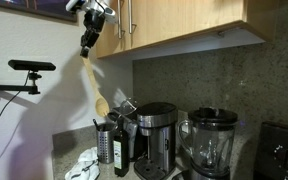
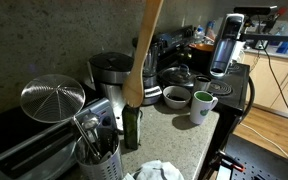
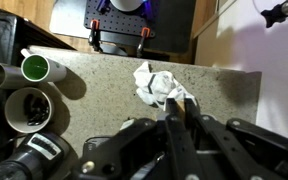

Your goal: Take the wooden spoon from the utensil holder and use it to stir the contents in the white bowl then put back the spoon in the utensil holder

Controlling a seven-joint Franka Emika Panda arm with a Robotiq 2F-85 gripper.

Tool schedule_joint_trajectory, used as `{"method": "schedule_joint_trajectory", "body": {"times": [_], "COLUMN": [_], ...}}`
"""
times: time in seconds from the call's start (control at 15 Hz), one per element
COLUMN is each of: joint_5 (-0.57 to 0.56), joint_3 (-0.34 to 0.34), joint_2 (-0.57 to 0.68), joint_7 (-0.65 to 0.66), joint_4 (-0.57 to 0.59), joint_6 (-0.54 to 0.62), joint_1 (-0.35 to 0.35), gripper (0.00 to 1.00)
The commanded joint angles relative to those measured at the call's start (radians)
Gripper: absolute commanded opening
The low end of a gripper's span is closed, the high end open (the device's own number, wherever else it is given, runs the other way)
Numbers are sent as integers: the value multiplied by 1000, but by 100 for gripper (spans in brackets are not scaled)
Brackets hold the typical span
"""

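My gripper [image 1: 87, 42] is high up by the wall cabinets, shut on the handle end of the wooden spoon [image 1: 95, 86]. The spoon hangs head down, its oval head just above the utensil holder [image 1: 105, 143], clear of it. In an exterior view the spoon [image 2: 142, 60] stands tall in front, above the silvery utensil holder [image 2: 97, 157], which holds metal utensils. The white bowl [image 2: 176, 97] with dark contents sits on the counter beyond. In the wrist view the fingers [image 3: 180, 106] clamp the pale handle, and the white bowl [image 3: 29, 110] is at the left.
A dark slim bottle [image 1: 121, 150] stands next to the holder, then a coffee maker [image 1: 156, 135] and a blender [image 1: 212, 142]. A crumpled white cloth [image 3: 156, 85] lies on the counter. A white mug with green inside [image 2: 202, 104] sits beside the bowl. A metal strainer [image 2: 52, 100] is nearby.
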Motion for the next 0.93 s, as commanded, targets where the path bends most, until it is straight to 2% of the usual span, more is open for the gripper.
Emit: {"method": "schedule_joint_trajectory", "body": {"times": [0.0, 0.2, 0.53, 0.87], "joint_5": [108, 135, 109, 101], "joint_3": [-13, -16, -9, -9], "joint_2": [75, 68, 30, -39], "joint_7": [-25, -24, -30, -33], "joint_4": [108, 70, -39, -251], "joint_6": [-27, 26, 127, 296], "joint_1": [-25, -26, -14, -1], "gripper": [3, 3, 3, 3]}}
